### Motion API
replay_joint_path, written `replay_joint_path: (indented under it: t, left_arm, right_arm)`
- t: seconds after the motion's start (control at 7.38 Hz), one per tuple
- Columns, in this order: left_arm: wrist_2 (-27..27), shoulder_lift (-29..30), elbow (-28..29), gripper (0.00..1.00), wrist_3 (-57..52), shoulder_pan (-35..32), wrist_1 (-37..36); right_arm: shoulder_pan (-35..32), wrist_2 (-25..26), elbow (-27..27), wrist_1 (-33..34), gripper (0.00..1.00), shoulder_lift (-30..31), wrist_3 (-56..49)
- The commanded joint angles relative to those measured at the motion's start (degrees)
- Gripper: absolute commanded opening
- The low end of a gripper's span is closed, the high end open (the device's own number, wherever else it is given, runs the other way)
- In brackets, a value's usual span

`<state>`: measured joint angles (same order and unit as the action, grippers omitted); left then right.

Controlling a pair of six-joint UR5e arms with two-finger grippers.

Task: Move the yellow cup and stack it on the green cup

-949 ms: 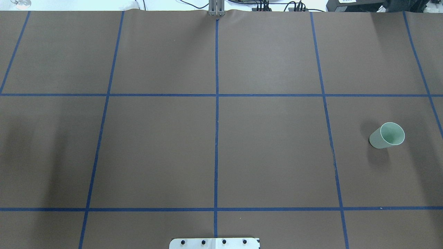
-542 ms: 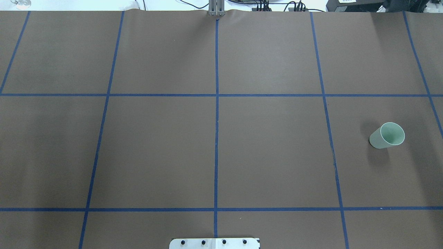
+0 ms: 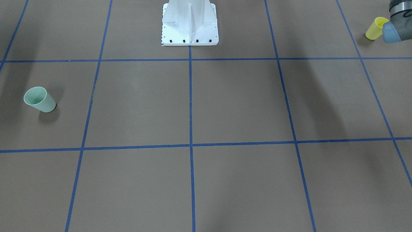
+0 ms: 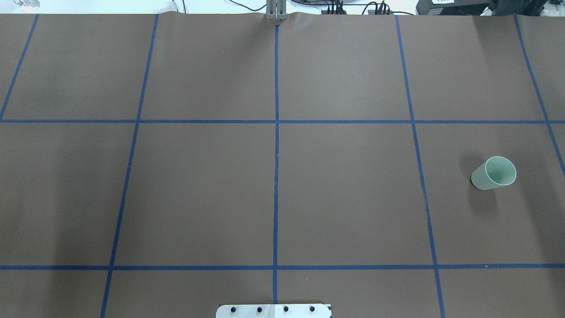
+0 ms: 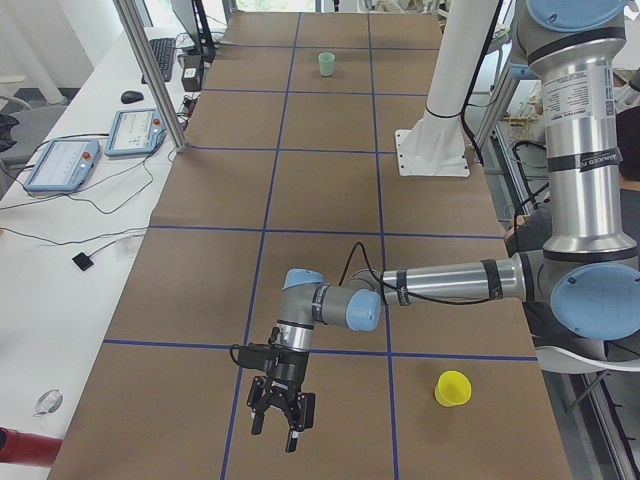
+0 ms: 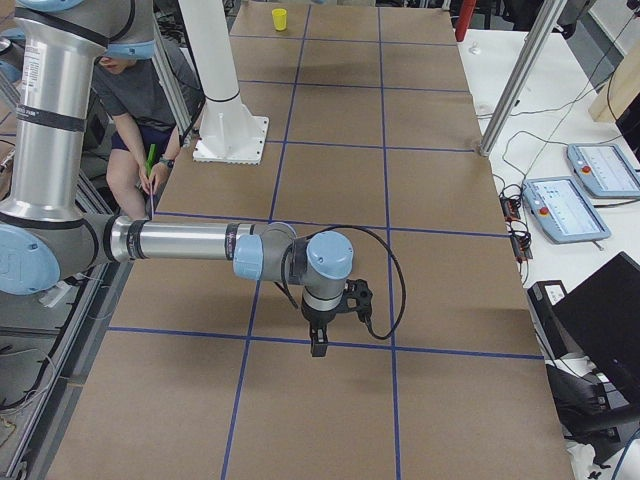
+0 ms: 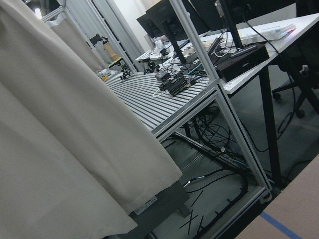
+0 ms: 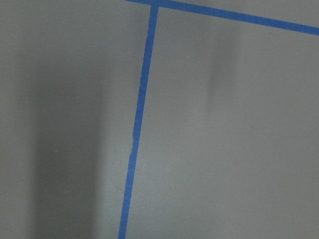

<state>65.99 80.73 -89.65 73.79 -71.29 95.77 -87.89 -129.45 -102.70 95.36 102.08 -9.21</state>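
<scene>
while the green cup stands on the very spot it held a second ago, the soft shadow lying on the desk out on the robot's left of the white base has grown fainter; nothing else in the overhead view differs.

two cups are on the desk, one of each colour, well apart. the green cup stands upright with its mouth up, out on the robot's right of the base and further forward than it, and shows only its own pale inside. the yellow cup stands upright on the robot's left of the base, about level with it; it appears empty in the left side view, while in the front view a joint of the left arm covers part of it.

two arms reach out from the base side, each with one tool. the left tool hangs over the desk, further out from the base than the yellow cup and apart from it. the right tool points down at the desk near a blue tape line, well apart from the green cup. both tools show only in the side views; the left one is spread, but i cannot tell whether the right one is spread or closed.
</scene>
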Motion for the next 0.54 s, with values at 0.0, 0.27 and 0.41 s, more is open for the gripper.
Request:
replay_joint_path:
  t: [0.0, 0.27, 0.41]
  left_arm:
    - [0.45, 1.01, -3.24, 1.00, 12.72, 4.90, -19.57]
    - [6.92, 2.23, -2.99, 1.00, 26.16, 11.14, -30.85]
    - [12.96, 5.11, -2.72, 1.00, 31.98, 13.52, -38.13]
  right_arm:
    - [0.00, -0.01, -0.04, 0.00, 1.00, 0.05, -0.01]
    - [0.00, -0.01, -0.04, 0.00, 1.00, 0.13, -0.01]
    - [0.00, -0.01, 0.05, 0.00, 1.00, 0.14, -0.01]
